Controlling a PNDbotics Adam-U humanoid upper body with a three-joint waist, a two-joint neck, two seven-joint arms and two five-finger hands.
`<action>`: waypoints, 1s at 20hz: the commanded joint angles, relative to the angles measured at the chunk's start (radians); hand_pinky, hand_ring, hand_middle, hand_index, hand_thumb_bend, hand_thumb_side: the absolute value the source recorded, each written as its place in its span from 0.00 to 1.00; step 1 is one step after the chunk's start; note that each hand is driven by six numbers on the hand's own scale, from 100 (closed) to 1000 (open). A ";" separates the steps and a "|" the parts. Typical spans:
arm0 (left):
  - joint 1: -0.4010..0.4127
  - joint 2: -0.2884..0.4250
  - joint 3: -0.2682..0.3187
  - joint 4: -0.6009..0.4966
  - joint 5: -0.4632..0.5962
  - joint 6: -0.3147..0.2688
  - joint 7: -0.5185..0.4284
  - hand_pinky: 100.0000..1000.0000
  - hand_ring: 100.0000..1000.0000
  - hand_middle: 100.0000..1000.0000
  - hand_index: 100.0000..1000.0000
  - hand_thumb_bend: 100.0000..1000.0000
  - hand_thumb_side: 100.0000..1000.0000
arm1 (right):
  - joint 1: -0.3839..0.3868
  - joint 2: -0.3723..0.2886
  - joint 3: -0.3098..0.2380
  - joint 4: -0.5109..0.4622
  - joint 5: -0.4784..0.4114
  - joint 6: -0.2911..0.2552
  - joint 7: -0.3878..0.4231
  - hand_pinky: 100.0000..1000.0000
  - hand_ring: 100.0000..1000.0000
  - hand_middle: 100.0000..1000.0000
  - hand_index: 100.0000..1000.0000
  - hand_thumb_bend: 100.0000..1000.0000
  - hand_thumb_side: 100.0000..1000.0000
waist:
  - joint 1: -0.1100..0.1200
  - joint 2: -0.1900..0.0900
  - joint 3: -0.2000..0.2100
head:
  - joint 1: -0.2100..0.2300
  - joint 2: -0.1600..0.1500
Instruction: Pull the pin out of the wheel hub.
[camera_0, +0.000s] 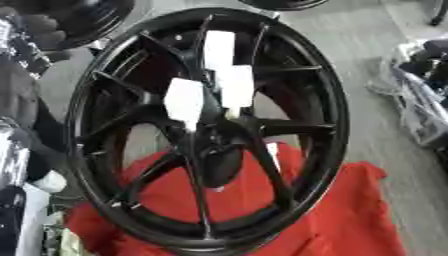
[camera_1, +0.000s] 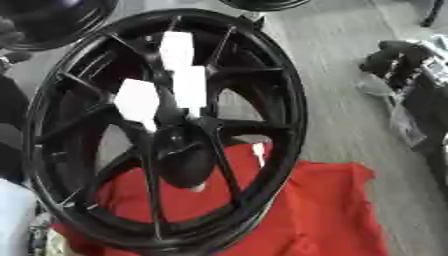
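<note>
Left eye view: a black spoked wheel stands tilted on a red cloth over a grey floor. White blocks show above its hub. The pin cannot be made out. A box of dark things in clear plastic sits at the right edge.

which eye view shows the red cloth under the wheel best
The right eye view: the red cloth spreads wide to the right of the black wheel, with its far edge partly in sight. The left eye view shows the same cloth, more of it behind the spokes.
</note>
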 joint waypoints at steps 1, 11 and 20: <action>-0.020 0.020 0.001 -0.011 0.000 -0.002 0.000 0.68 0.75 0.67 0.68 0.00 0.73 | -0.005 -0.015 -0.008 -0.011 -0.001 -0.001 0.001 0.96 0.75 0.65 0.77 0.00 0.63 | -0.004 -0.018 -0.003 | -0.003 -0.006; -0.142 0.092 -0.049 -0.054 -0.009 0.016 -0.035 0.68 0.76 0.71 0.70 0.00 0.66 | 0.004 -0.016 -0.017 -0.011 0.004 -0.004 -0.008 0.96 0.74 0.65 0.77 0.00 0.63 | 0.004 -0.018 -0.009 | -0.025 -0.001; -0.459 0.303 -0.260 -0.118 -0.076 0.084 -0.227 0.71 0.77 0.73 0.73 0.00 0.59 | 0.021 -0.024 -0.015 -0.014 0.013 -0.008 -0.008 0.96 0.74 0.65 0.77 0.00 0.63 | 0.014 -0.030 -0.005 | -0.055 0.009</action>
